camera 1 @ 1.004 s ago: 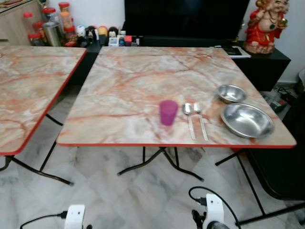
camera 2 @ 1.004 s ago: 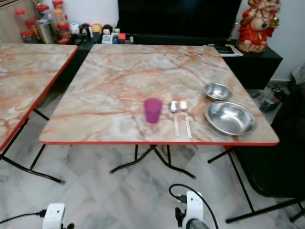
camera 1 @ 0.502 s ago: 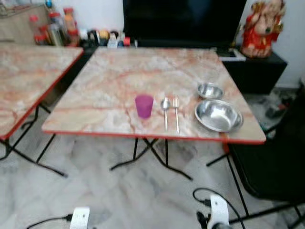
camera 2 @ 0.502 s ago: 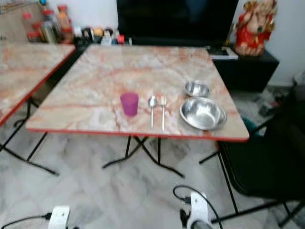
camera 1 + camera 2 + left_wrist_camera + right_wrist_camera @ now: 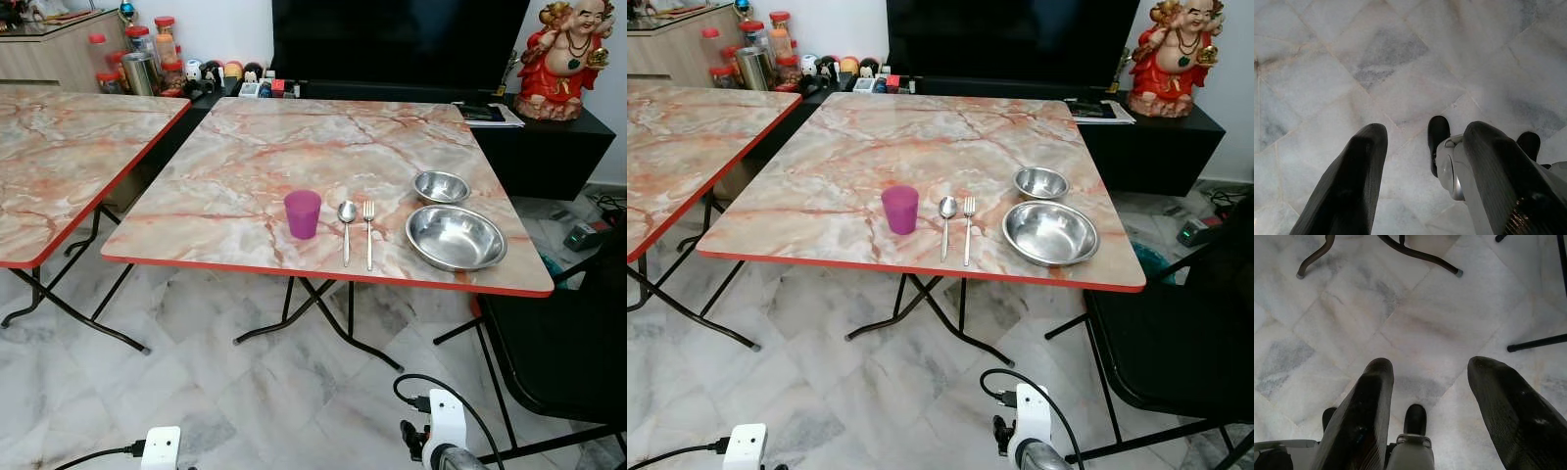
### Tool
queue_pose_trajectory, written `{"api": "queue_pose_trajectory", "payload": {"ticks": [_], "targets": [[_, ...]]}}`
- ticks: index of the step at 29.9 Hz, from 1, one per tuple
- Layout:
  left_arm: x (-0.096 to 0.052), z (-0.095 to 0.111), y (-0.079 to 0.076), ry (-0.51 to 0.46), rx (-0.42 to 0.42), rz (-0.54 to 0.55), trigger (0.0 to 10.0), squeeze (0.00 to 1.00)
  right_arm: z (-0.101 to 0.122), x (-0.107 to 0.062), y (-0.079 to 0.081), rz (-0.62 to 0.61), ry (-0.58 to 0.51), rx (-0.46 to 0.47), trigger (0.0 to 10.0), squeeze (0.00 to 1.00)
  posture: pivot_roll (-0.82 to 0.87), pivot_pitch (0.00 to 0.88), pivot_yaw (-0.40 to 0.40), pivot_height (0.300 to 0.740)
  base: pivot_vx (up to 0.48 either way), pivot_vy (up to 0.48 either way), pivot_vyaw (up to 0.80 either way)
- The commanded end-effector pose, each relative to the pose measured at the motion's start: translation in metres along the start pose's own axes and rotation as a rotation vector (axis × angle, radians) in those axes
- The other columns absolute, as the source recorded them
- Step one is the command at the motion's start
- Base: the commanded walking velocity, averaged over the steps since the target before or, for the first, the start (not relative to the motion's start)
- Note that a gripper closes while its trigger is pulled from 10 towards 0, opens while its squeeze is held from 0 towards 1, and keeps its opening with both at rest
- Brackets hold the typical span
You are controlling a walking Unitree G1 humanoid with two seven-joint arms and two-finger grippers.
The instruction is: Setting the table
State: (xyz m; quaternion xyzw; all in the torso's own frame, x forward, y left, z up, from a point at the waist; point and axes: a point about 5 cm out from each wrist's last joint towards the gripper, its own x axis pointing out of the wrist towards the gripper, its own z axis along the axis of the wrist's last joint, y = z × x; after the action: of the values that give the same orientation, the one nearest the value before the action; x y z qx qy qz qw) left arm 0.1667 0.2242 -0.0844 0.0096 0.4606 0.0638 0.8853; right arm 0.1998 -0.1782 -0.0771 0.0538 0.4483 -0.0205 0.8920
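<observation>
On the marble-patterned table (image 5: 294,137) near its front edge stand a purple cup (image 5: 302,213), a spoon (image 5: 346,227) and a fork (image 5: 369,233) side by side, a large steel bowl (image 5: 455,237) and a small steel bowl (image 5: 441,186) behind it. Both arms hang low, well short of the table. My left gripper (image 5: 1422,161) is open over the marble floor. My right gripper (image 5: 1430,391) is open too, pointing at the floor near the table's legs (image 5: 1415,252).
A second marble table (image 5: 59,157) stands at the left. A black chair (image 5: 568,333) sits at the right by the table's corner. Behind are a black TV unit (image 5: 392,39), jars (image 5: 137,59) and a red figurine (image 5: 573,54). Floor space lies in front of the table.
The camera has stepped back and shifted: the table now sits farther off and more of the floor and chair shows. The items on the table have not moved.
</observation>
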Motion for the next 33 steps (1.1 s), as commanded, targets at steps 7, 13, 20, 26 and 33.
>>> {"api": "queue_pose_trajectory", "payload": {"ticks": [7, 13, 20, 26, 33], "targets": [[0.000, 0.000, 0.000, 0.014, -0.020, -0.008, 10.0, 0.00, -0.001, 0.000, 0.000, -0.011, -0.002, -0.005, 10.0, 0.00, 0.03, 0.000, -0.023, 0.740, 0.000, 0.000, 0.00], [0.000, 0.000, 0.000, 0.021, -0.018, -0.014, 10.0, 0.00, -0.010, -0.002, -0.003, -0.020, 0.018, -0.004, 10.0, 0.00, 0.03, 0.000, -0.020, 0.740, 0.000, 0.000, 0.00], [0.001, 0.000, 0.000, 0.020, -0.020, -0.017, 10.0, 0.00, -0.013, -0.002, -0.003, -0.023, 0.024, 0.001, 10.0, 0.00, 0.03, 0.000, -0.019, 0.740, 0.000, 0.000, 0.00], [0.001, 0.001, -0.001, 0.016, -0.015, -0.020, 10.0, 0.00, -0.012, -0.002, -0.003, -0.025, 0.016, -0.012, 10.0, 0.00, 0.03, 0.000, -0.016, 0.740, 0.000, 0.000, 0.00], [0.000, 0.002, 0.005, -0.006, 0.000, -0.010, 10.0, 0.00, -0.009, -0.003, -0.005, -0.017, -0.029, -0.060, 10.0, 0.00, 0.02, 0.000, -0.013, 0.740, 0.000, 0.000, 0.00]]}}
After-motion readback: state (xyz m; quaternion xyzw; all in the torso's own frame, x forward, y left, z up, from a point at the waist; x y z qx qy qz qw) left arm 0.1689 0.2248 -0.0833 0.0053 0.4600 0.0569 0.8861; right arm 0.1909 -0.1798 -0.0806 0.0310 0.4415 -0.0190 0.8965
